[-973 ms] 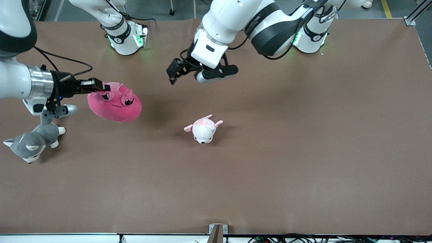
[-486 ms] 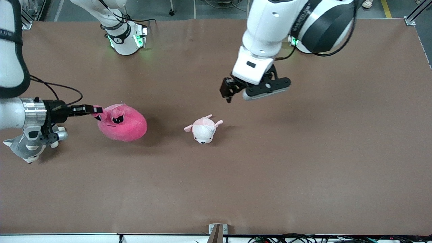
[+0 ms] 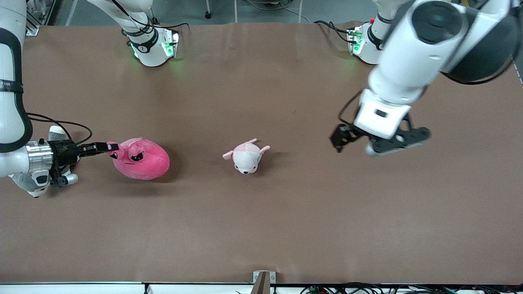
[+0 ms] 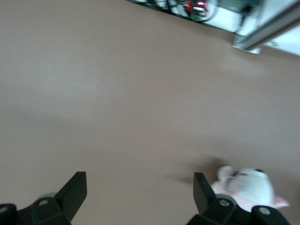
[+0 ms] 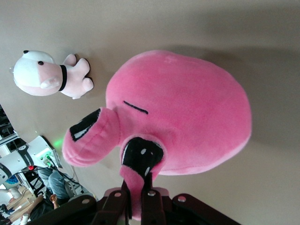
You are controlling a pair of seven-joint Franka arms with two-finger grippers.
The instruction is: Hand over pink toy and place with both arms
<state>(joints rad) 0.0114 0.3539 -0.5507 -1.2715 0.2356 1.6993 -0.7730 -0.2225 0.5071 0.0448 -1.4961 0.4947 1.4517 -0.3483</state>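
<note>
Right pincer (image 3: 110, 146) pinches pink toy (image 3: 141, 159); left pincer (image 3: 343, 141) spread over table (image 3: 286, 224).

Right end effector (image 5: 134, 206): closed on a fold of the pink toy (image 5: 183, 112) by its dark eye.
Pink toy: held above the brown counter (image 5: 140, 28).
Small plush animal (image 5: 49, 75): pink and white, black collar, lying apart from the pink toy.

Readable text: none anywhere.
Arm bases (image 3: 152, 45): green lights, small dark marks too tiny to read.
</note>
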